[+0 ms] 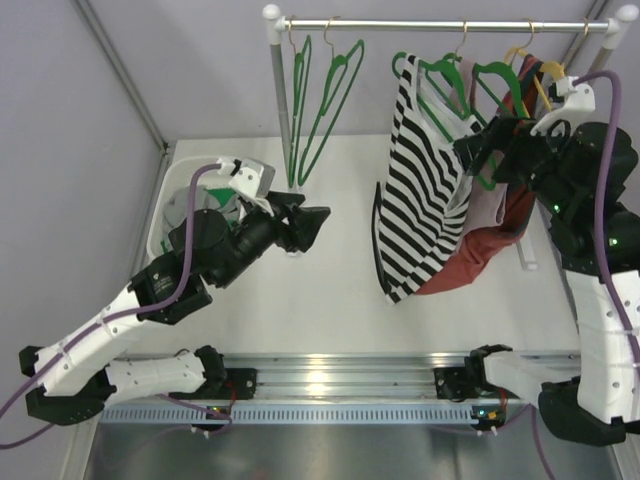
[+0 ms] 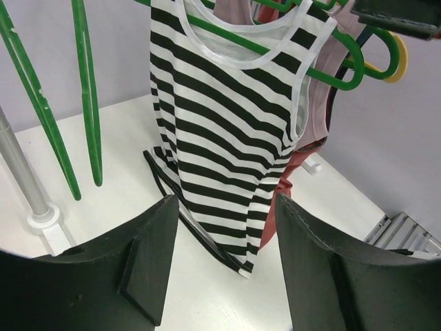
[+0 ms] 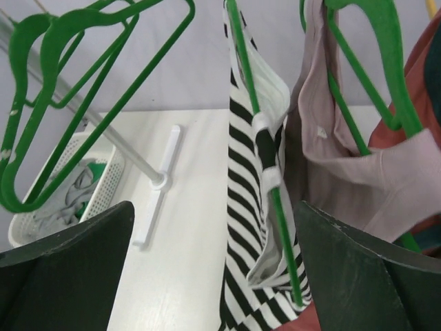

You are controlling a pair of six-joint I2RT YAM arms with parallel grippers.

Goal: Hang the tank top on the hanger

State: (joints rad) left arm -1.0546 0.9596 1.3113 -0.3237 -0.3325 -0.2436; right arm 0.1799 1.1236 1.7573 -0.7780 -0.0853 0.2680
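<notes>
At far left a white basket [image 3: 107,183] with grey and green cloth in it sits on the table [image 1: 330,310], and the left gripper [image 2: 226,200] hovers just right of it, fingers apart with nothing between them, pointing toward the garments. Next come two empty green hangers [image 1: 320,100] on the rail [image 1: 430,25], beside its left post [image 1: 280,90]. Near the middle the tank top [image 1: 420,190] hangs from the rail on the hanger [image 2: 331,77]: the green arms pass through the neck and both straps lie over them, the body dropping straight with its hem at or just above the table. Just behind and to its right hang a pink top [image 3: 344,172] on another green hanger and a rust garment [image 1: 480,255], with a yellow hanger [image 2: 400,65] beside them. The right gripper [image 3: 215,207] is up at the tank top's right shoulder, fingers spread wide and clamped on nothing; hanger arm and strap show in the gap between them
</notes>
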